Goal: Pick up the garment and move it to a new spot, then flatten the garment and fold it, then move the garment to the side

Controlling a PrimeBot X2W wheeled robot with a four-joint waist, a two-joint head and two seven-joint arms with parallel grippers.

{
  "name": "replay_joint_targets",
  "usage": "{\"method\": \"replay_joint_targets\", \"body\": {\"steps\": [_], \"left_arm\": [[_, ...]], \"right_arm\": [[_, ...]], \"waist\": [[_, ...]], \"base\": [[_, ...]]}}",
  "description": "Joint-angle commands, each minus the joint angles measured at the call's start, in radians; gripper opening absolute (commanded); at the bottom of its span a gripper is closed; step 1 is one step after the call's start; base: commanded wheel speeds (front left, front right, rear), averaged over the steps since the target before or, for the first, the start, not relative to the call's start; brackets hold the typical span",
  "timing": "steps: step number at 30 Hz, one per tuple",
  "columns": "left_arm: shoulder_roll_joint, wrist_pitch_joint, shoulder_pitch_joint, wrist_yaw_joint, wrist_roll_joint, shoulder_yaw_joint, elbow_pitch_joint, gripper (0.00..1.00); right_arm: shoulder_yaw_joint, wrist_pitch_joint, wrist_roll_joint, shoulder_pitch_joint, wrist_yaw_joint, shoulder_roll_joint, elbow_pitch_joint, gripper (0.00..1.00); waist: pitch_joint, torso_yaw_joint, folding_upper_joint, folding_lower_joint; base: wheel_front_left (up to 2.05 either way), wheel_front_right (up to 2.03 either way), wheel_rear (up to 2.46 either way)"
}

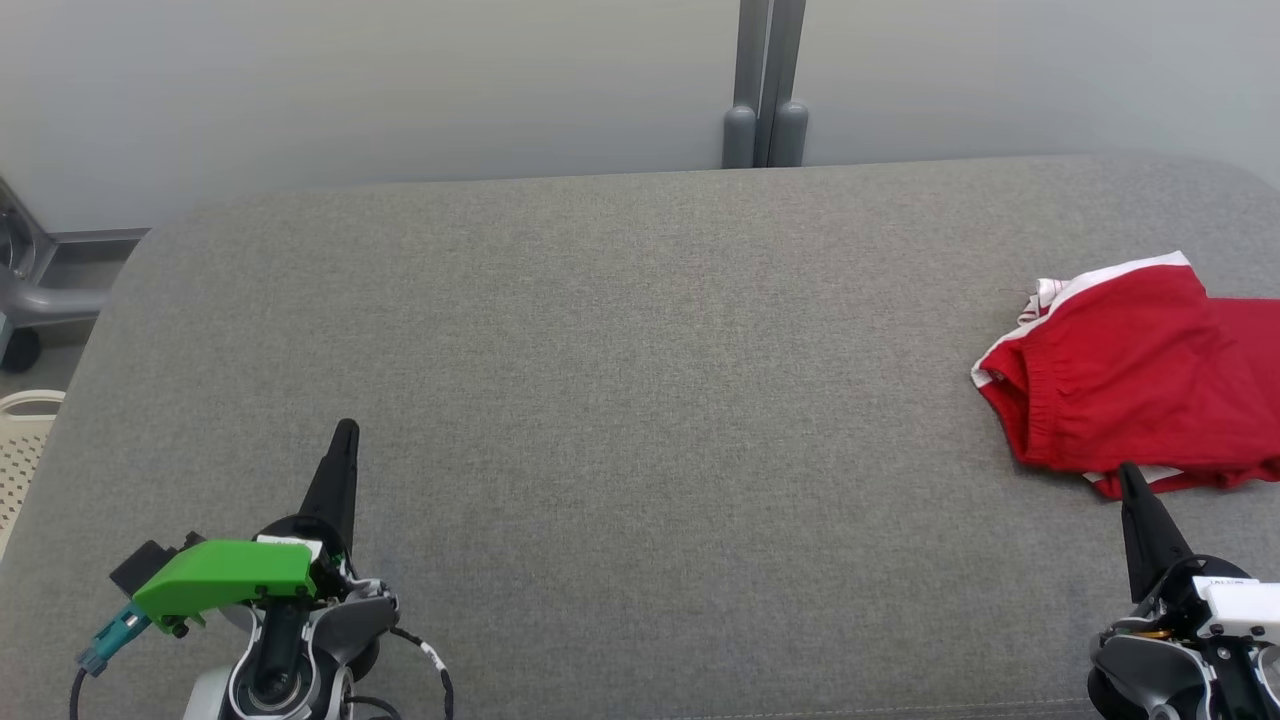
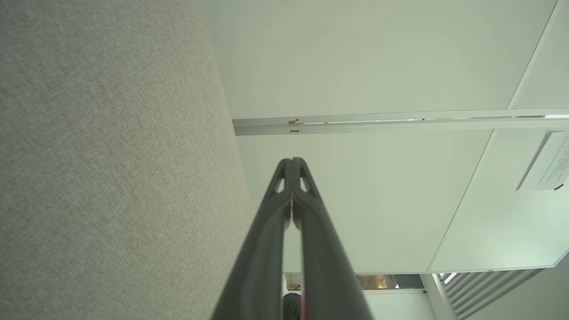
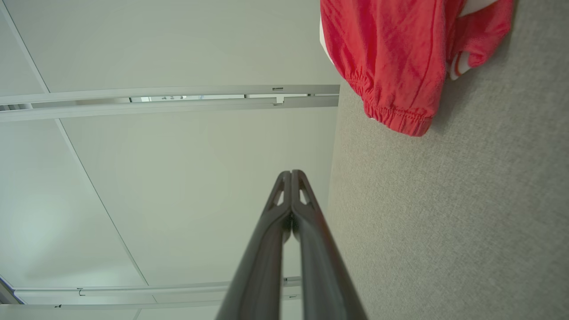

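A red garment [image 1: 1135, 375] with white trim and an elastic waistband lies in a loose bundle at the right edge of the grey padded surface [image 1: 640, 400]; part of it runs off the head view's right side. The right wrist view has the garment [image 3: 395, 58] at its top. My right gripper [image 1: 1130, 474] stands just in front of the garment's near edge, fingers pressed together and empty [image 3: 292, 173]. My left gripper [image 1: 346, 430] rests at the lower left, far from the garment, also shut on nothing [image 2: 292, 160].
A pale wall with a grey vertical post [image 1: 765, 80] stands behind the surface. A grey chair base [image 1: 30, 300] and a cream perforated basket [image 1: 20, 450] sit beyond the surface's left edge. Bare grey fabric spans the middle.
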Motion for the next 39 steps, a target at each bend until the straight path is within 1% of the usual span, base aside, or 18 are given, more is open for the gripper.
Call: {"method": "replay_joint_targets", "body": {"steps": [1,39], "left_arm": [[0.001,0.003,-0.014,-0.006,-0.006,0.003,-0.001,0.00],[0.001,0.003,-0.014,-0.006,-0.007,0.003,-0.001,0.00]], "right_arm": [[-0.002,0.003,0.005,-0.007,0.000,-0.004,-0.004,0.00],[-0.002,0.003,0.005,-0.007,0.000,-0.004,-0.004,0.00]], "waist": [[0.000,0.000,0.0000,0.0000],[0.000,0.000,0.0000,0.0000]], "base": [[0.00,0.00,0.00],[0.00,0.00,0.00]]}}
